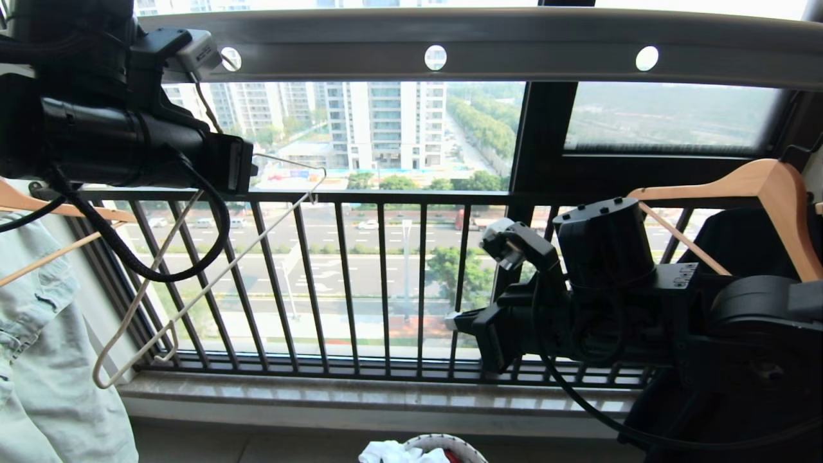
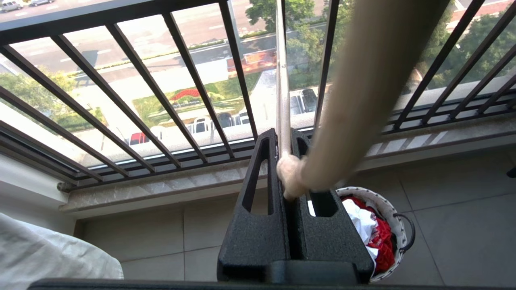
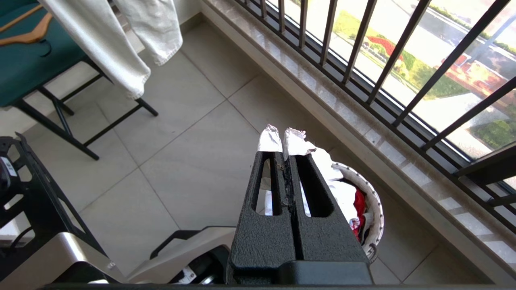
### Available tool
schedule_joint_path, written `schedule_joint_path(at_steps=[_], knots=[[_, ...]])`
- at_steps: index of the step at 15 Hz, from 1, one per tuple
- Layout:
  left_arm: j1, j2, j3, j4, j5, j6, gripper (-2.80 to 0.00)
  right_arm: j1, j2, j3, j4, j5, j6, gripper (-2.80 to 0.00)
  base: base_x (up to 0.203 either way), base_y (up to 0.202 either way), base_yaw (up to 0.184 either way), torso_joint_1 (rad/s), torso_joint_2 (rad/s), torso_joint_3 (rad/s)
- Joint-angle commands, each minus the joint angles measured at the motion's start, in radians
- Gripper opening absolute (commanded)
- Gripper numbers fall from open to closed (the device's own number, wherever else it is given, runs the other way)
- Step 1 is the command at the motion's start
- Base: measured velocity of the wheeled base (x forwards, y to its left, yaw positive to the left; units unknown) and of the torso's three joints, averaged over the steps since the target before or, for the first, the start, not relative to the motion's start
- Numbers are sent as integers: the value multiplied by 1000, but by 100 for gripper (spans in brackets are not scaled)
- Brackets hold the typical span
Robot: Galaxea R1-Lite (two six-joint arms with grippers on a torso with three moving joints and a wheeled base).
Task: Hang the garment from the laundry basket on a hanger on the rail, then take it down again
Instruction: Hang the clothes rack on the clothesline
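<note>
The left gripper (image 2: 287, 177) is clamped shut on the thin cream-white rod hanger (image 1: 193, 283), which tilts steeply, long axis slanting down toward the window sill. Best level it before dressing. The right gripper (image 3: 282, 139) is shut and empty above the white woven basket (image 3: 377, 209).

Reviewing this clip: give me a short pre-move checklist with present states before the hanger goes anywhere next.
1. Left gripper shut on the thin cream-white hanger: ok.
2. Hanger hook seated on the broad grey metal rail: cannot tell, arm hides it.
3. Right gripper shut, fingers parked above the small round white woven basket: ok.
4. White T-shirt lying in basket beside red garment: ok.
5. Thick light-wood hanger clear of the cream one: ok.
</note>
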Motion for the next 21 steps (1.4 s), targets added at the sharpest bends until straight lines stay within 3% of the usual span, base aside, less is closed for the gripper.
schedule_joint_path(at_steps=[1,10,11,17,21], knots=[[0,31,-14,0,1,1,-280,0,5,0,-2,1,0,-280,0,0,0,0,0,0],[8,39,-5,4,1,20,-280,-1,14,-9,-1,0,0,-280,0,0,0,0,0,0],[8,39,-5,4,1,20,0,0,13,-6,-1,0,-2,-280,0,0,0,0,0,0],[11,2,-9,5,1,21,0,0,11,-3,1,0,-21,-280,0,0,0,0,0,0],[9,-129,27,9,-1,20,0,-2,10,-3,-1,0,-21,-280,0,0,0,0,0,0]])
